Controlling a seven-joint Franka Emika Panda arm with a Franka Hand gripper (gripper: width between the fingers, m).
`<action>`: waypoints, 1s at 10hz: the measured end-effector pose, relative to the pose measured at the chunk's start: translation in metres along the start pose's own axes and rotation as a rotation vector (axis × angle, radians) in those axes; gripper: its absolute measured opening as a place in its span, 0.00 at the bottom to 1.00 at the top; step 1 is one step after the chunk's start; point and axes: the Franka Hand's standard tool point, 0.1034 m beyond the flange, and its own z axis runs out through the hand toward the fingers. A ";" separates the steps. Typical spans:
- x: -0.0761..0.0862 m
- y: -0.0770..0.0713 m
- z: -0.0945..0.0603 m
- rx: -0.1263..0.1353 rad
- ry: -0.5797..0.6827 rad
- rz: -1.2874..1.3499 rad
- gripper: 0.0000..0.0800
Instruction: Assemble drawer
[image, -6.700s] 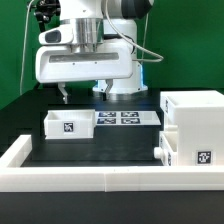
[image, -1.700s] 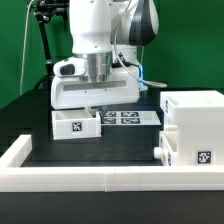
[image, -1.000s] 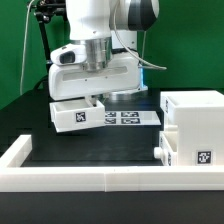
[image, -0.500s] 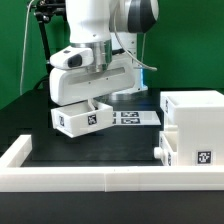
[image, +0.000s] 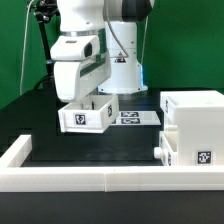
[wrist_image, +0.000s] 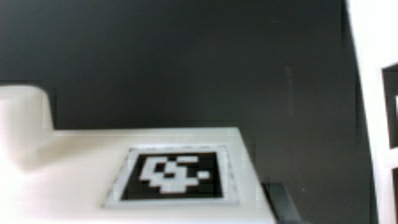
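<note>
A small white tray (image: 88, 116) hangs clear of the dark table, tilted, its black-and-white square tag facing the camera. In the wrist view the same tray (wrist_image: 160, 170) fills the lower frame, tag blurred. At the exterior view's right stands the tall white cube-like housing (image: 195, 125), upright on the table, a tag low on its front. A second tray (image: 166, 148) with a round knob seems to be partly slid into it.

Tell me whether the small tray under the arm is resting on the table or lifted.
Lifted: the tray hangs tilted under the gripper, off the table.
</note>
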 end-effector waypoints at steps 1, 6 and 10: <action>0.003 0.008 -0.007 -0.016 -0.018 -0.064 0.06; -0.010 0.013 0.002 -0.006 -0.015 -0.228 0.06; 0.007 0.064 -0.011 -0.004 -0.005 -0.313 0.06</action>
